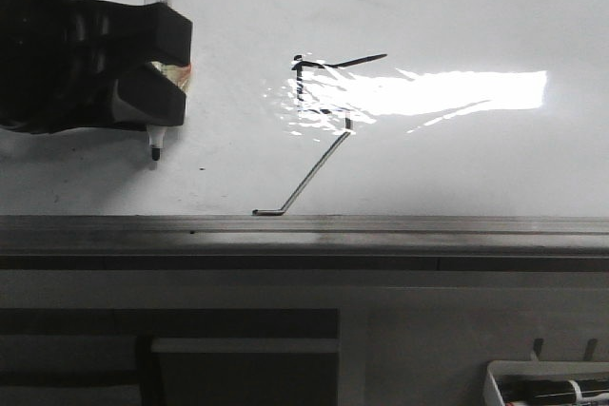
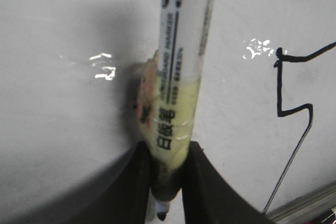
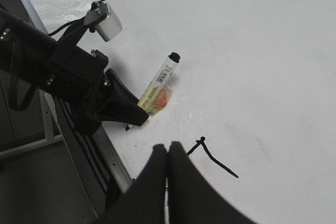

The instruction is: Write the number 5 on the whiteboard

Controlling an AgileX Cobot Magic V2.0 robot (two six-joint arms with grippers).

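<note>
In the front view, a marker (image 1: 156,7) is clamped upright between the blocky black fingers of the left gripper (image 1: 162,73), its dark tip (image 1: 155,152) pointing down just below them, on or just off the surface; which cannot be told. The whiteboard (image 1: 457,7) is seen as a glossy white sheet with a strong band of glare, and the number 5 (image 1: 319,130) is drawn well off to that gripper's right: a short top bar, a short vertical, a small curve partly lost in the glare, then a long thin diagonal ending in a tiny foot just above the grey metal rim (image 1: 381,225). Open board is left between the gripper and the drawing. A white tray (image 1: 547,382) holding a pen is seen low at the table's edge.

In the left wrist view, the marker (image 2: 178,72) is gripped near its tip end between the two dark fingers (image 2: 210,182); its barrel is translucent white with a yellowish lower part, printed with black Chinese characters and small lettering too blurred to read. The number 5 (image 2: 291,93) lies apart from the barrel.

In the right wrist view, the right gripper (image 3: 168,182) is seen with its smooth black fingers pressed together on nothing, over the board beside part of the number 5 (image 3: 212,156). The left gripper (image 3: 118,103) and marker (image 3: 160,85) are nearby
</note>
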